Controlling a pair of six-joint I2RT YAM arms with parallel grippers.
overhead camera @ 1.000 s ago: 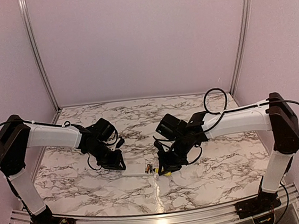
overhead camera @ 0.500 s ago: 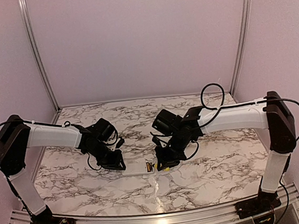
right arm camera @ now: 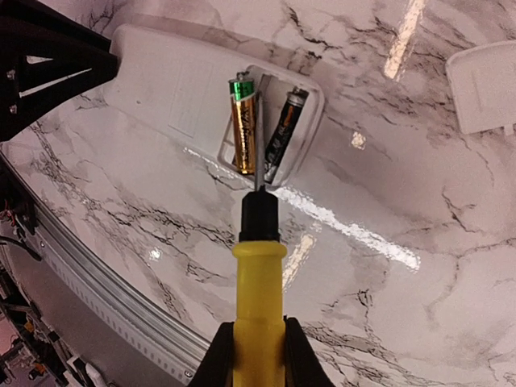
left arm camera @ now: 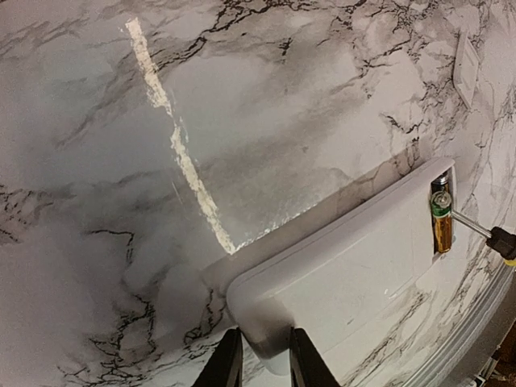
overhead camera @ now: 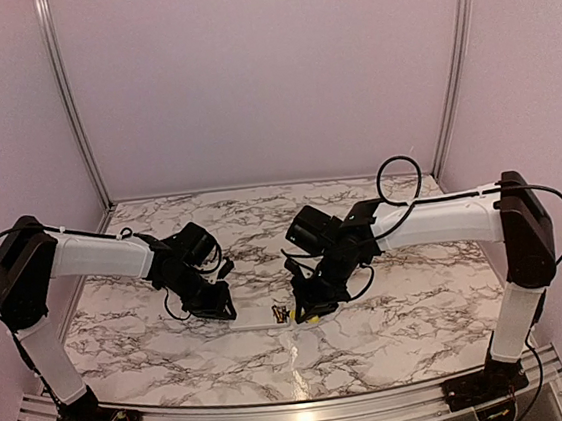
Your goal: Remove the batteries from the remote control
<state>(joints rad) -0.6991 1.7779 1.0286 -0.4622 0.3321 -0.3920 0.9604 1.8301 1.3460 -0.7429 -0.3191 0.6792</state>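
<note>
The white remote control (right arm camera: 173, 85) lies flat on the marble table, its battery recess open. A coppery-gold battery (right arm camera: 243, 125) and a dark battery (right arm camera: 280, 135) lie side by side in the recess. My right gripper (right arm camera: 258, 355) is shut on a yellow-handled screwdriver (right arm camera: 259, 298); its metal shaft reaches between the two batteries. My left gripper (left arm camera: 260, 363) is shut on the remote's other end (left arm camera: 274, 318). In the left wrist view the gold battery (left arm camera: 441, 226) and the screwdriver shaft (left arm camera: 472, 226) show at the far end. In the top view the remote (overhead camera: 254, 319) lies between both grippers.
The small white cover piece (right arm camera: 484, 85) lies on the table to the right of the remote; it also shows in the left wrist view (left arm camera: 466, 68). The table's metal front rail (right arm camera: 89, 294) runs close by the remote.
My right arm has shifted slightly left toward the remote, bringing the screwdriver tip into the battery recess. The left arm has stayed in place on the remote.
</note>
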